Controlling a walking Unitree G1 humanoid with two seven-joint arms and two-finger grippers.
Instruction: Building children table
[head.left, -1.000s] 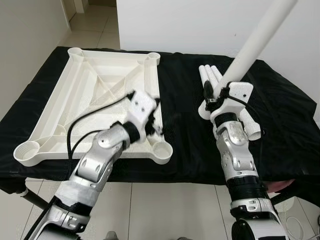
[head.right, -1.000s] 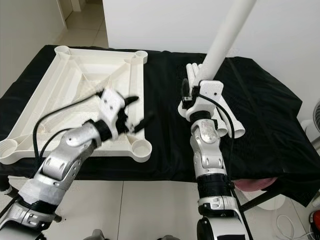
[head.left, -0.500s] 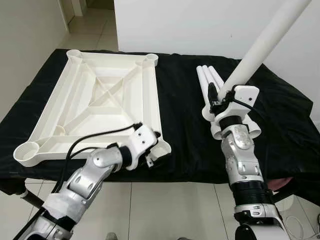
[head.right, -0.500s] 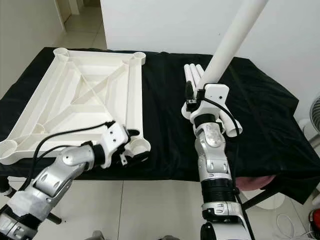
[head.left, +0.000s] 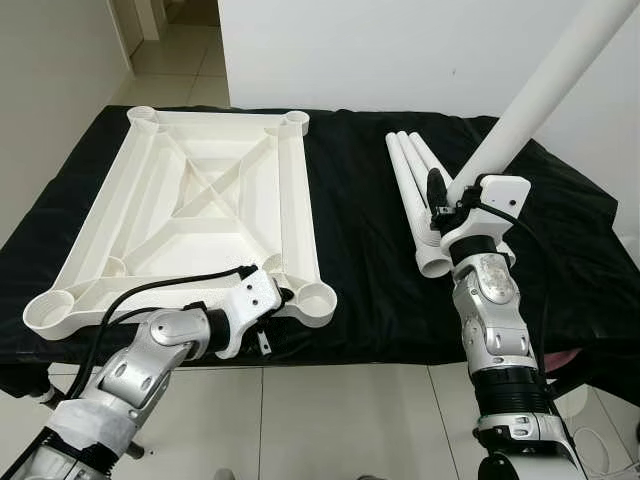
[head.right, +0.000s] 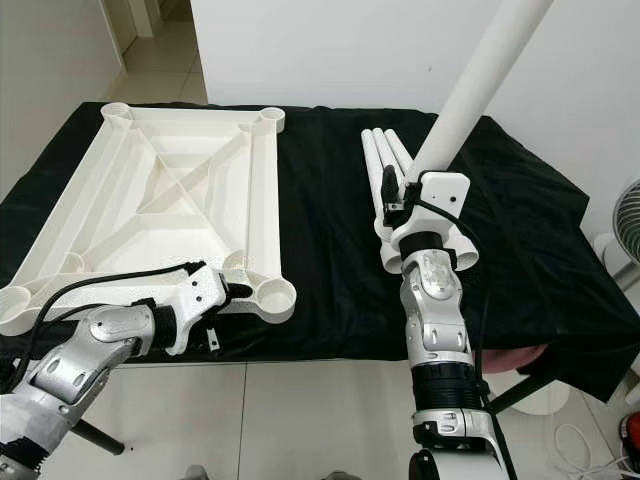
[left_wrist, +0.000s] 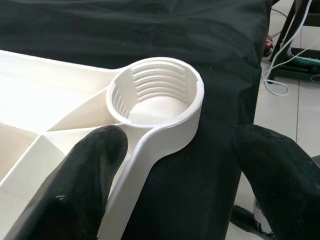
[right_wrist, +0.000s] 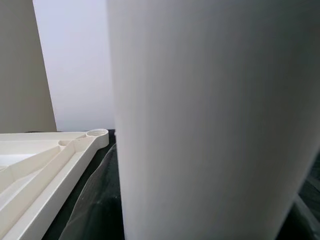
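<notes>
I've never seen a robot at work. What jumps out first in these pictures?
A long white table leg slants up toward the wall, clamped in the right gripper above the black-draped table. On the left lies a big white tabletop, upside down with its ribs showing. The left gripper sits at the near corner, its open jaws straddling a threaded leg socket; three more legs lie beside the right arm.
</notes>
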